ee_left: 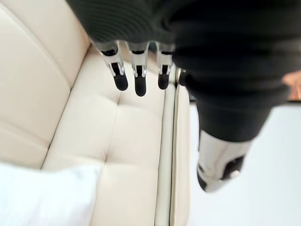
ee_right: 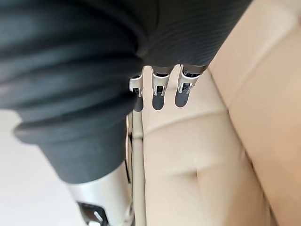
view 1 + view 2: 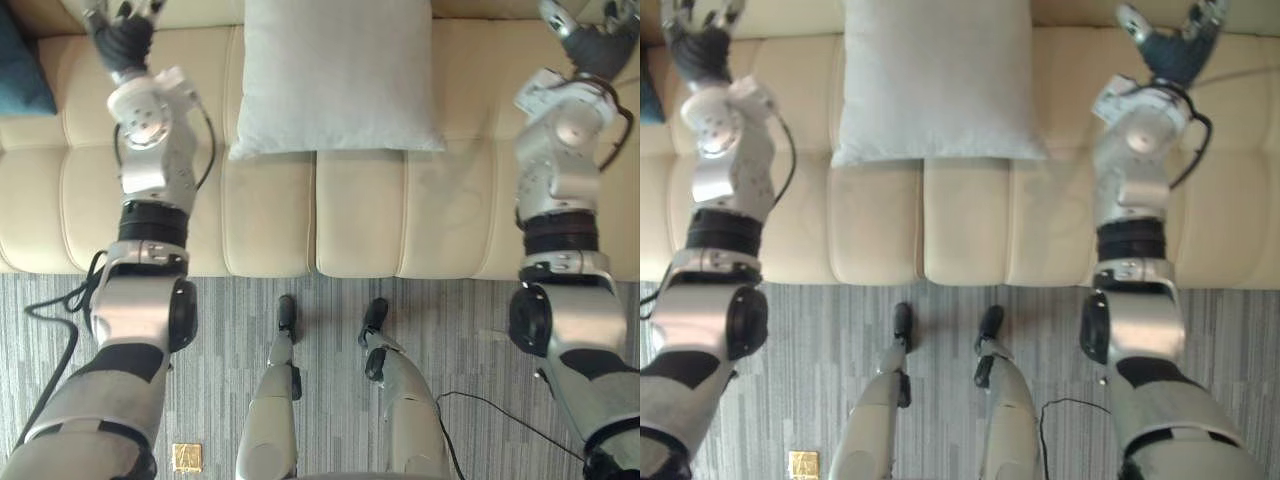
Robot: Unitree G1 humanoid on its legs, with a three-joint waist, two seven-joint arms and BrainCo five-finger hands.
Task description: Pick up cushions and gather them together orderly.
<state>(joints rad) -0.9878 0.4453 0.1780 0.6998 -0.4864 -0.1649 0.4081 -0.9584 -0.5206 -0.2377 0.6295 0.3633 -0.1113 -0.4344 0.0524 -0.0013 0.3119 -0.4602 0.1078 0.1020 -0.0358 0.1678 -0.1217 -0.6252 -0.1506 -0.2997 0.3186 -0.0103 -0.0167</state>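
A pale grey cushion (image 3: 335, 75) lies on the middle of the cream sofa (image 3: 360, 210), its top against the backrest. A teal cushion (image 3: 20, 65) sits at the sofa's far left end. My left hand (image 3: 125, 35) hovers open above the seat between the two cushions, holding nothing. In the left wrist view its fingers (image 1: 139, 84) are straight over bare seat, with a corner of the pale cushion (image 1: 47, 193) close by. To the right of the pale cushion, my right hand (image 3: 1175, 50) is spread open and empty, its fingers (image 2: 157, 96) straight above the seat.
The sofa's front edge meets a grey striped carpet (image 3: 470, 320). A small golden square (image 3: 186, 457) lies on the carpet at the lower left. Bare seat cushions stretch on both sides of the pale cushion.
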